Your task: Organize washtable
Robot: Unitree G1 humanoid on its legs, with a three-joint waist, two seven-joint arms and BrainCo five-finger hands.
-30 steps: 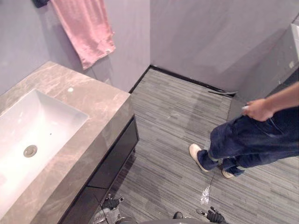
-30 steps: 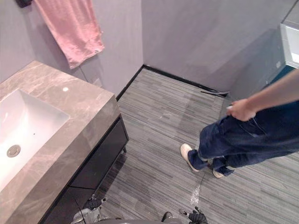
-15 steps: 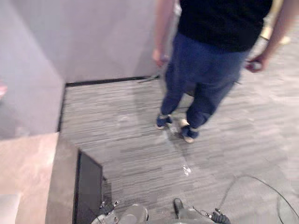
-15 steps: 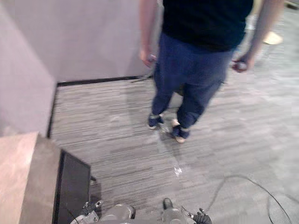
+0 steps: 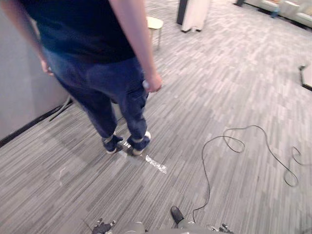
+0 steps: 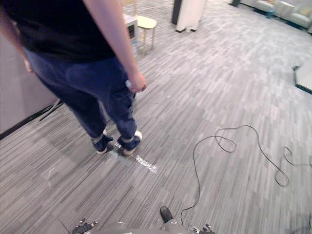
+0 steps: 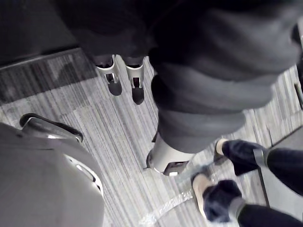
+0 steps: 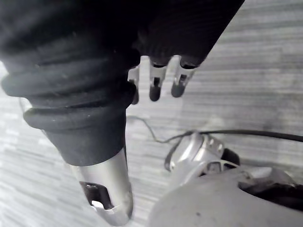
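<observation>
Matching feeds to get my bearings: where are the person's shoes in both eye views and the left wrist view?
Left eye view: shoes, left of centre.
Right eye view: shoes, left of centre too.
Left wrist view: shoes on the striped floor.
Shared landmark: pale floor streak beside the shoes.

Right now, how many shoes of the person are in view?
2. The first shoe stands nearer the wall, the second shoe beside it, both on the floor.

Camera swing onto person [image 5: 92,63] (open floor [image 5: 234,87])
</observation>
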